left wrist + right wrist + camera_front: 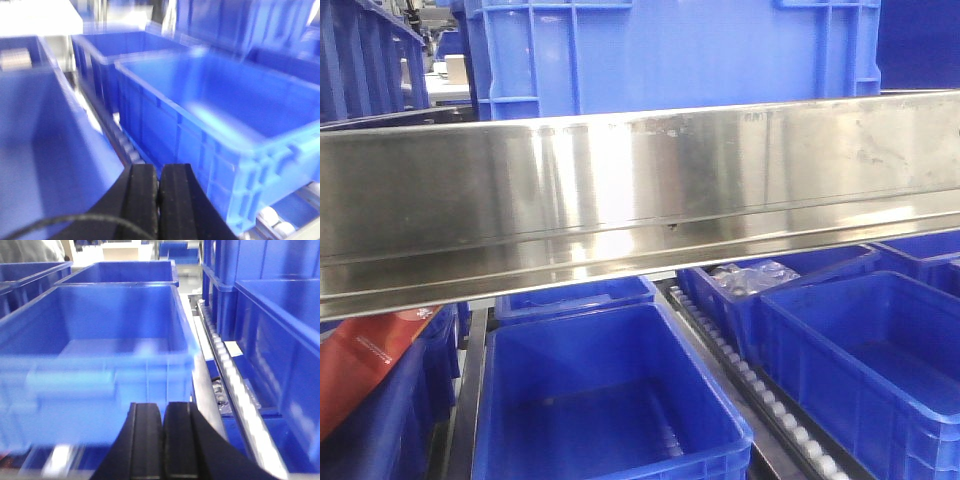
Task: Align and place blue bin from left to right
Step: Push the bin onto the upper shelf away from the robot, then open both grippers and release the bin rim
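Front view, left to right: a red-orange packet [360,365] lies at 8 o'clock in a bin at the left edge; an empty blue bin [610,400] sits at 6 o'clock on the left lane; a roller rail [760,395] runs diagonally from centre toward 5 o'clock; beyond it, at 4 o'clock, a second empty bin [880,350] sits on the right lane, with a bin of clear plastic bags [755,278] behind it. A wide steel beam [640,200] crosses the middle of this view and hides both arms. In the left wrist view the left gripper [159,205] sits at 6 o'clock, its two black pads pressed together and holding nothing; the nearest bin [225,130] lies at 1 to 2 o'clock from it, near corner at 4 o'clock, long axis running away toward 11 o'clock alongside the rollers. This view is blurred. In the right wrist view the right gripper [162,440] is likewise at 6 o'clock, pads closed on nothing; the left-lane bin [100,365] fills 9 to 12 o'clock, its near short wall just ahead and its long axis pointing straight away to 12. The rail [225,365] runs at 1 o'clock. Judged from this, the right arm faces that bin's near wall more squarely, while the left arm meets its bin at a corner. Only the front view shows both lanes at once; only the wrist views show the grippers
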You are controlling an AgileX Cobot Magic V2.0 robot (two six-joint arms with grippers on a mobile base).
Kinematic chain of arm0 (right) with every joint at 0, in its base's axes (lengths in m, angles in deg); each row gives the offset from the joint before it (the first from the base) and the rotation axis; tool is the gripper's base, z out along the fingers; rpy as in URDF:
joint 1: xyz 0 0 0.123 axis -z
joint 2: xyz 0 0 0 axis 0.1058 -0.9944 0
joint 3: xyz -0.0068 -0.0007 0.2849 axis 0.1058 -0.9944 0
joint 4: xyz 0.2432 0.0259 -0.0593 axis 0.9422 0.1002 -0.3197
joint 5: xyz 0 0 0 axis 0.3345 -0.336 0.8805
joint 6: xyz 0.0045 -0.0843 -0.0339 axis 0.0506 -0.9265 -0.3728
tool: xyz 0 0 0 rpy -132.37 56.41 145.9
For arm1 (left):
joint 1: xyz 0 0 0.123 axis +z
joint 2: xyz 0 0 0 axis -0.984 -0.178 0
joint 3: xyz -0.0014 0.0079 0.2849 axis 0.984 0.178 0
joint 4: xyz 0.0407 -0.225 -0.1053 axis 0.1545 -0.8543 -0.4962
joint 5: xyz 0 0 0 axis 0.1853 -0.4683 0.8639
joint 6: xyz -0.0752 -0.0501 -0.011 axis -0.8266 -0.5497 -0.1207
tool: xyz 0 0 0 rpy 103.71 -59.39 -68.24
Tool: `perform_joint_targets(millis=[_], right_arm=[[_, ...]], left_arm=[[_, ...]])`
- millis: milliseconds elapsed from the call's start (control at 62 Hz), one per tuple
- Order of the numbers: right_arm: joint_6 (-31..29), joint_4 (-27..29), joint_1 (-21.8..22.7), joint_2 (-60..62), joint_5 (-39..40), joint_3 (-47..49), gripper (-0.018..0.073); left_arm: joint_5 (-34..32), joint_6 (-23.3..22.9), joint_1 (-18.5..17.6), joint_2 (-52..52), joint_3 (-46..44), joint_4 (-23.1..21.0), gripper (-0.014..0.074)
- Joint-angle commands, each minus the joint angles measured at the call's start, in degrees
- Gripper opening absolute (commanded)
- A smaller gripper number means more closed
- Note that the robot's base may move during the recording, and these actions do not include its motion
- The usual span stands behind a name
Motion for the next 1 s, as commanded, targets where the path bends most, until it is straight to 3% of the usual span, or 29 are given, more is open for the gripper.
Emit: perform_joint_targets(millis=[0,387,597,984], right_arm=[[-0.7,-0.57,-0.09,6.02,3.11,-5.47,-0.0079],[-0.8,-0.57,-0.09,28.89,10.57,-27.66,-0.0079],[-0.8,-0.57,-0.09,32.65,10.94,-35.02,-0.0079],[-0.8,-0.57,-0.09,32.65,11.88,-36.16,-0.0079]], left_arm=[[-3.01,0.43,-0.24,6.12,4.98,-0.02,-0.0006],[-2.68,0.43,-0.24,29.67,22.49,-0.39,-0.0006],[-3.39,0.43,-0.24,29.67,28.28,-0.42,-0.0006],[-5.42,0.43,-0.24,29.67,29.86,-0.31,-0.0006]])
